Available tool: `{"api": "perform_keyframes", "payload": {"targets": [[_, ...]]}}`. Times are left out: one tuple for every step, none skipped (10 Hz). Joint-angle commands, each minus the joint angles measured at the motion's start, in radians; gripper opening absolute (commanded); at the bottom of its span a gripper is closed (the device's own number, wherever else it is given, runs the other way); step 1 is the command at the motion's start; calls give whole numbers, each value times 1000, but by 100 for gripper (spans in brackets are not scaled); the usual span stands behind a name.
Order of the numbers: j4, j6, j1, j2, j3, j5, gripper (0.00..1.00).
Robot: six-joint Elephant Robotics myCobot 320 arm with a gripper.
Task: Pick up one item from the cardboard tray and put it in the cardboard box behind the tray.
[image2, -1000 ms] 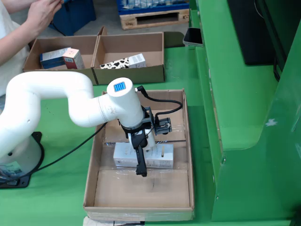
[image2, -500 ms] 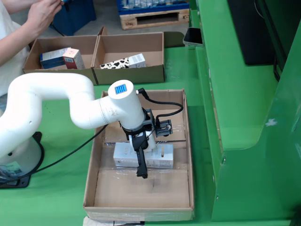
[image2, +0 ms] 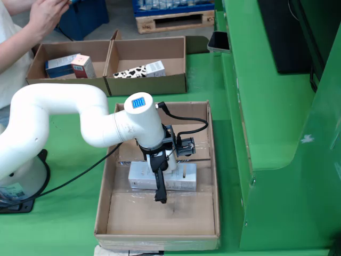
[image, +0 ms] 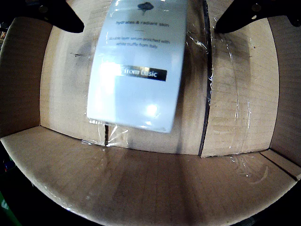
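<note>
On the green counter (image2: 69,224), the white arm (image2: 80,114) has sunk slightly lower over the cardboard tray (image2: 210,176) than a second ago, its wrist drifting a little to the right in the fixed view. The pincer (image: 148,12) is spread, its dark fingers (image: 59,16) flanking the white cosmetics carton (image: 136,70), which lies flat on the tray floor, ungrasped. This suggests the final approach before closing; the cardboard box (image2: 146,80) behind awaits it.

Green table with cardboard containers

The green table (image2: 69,128) is seen in the fixed view; a shallow cardboard tray (image2: 103,202) is set on it, two open cardboard boxes (image2: 146,84) are placed side by side behind, and the robot base (image2: 21,186) is mounted at left.
</note>
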Motion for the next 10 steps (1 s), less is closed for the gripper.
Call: {"api": "perform_keyframes", "payload": {"targets": [[10, 2, -2, 29, 19, 0, 100], [10, 2, -2, 29, 19, 0, 100], [10, 2, -2, 29, 19, 0, 100], [10, 2, -2, 29, 19, 0, 100], [10, 2, -2, 29, 19, 0, 100], [10, 2, -2, 29, 19, 0, 100], [10, 2, -2, 29, 19, 0, 100], [10, 2, -2, 29, 19, 0, 100], [10, 2, -2, 29, 19, 0, 100], [10, 2, -2, 29, 19, 0, 90]]}}
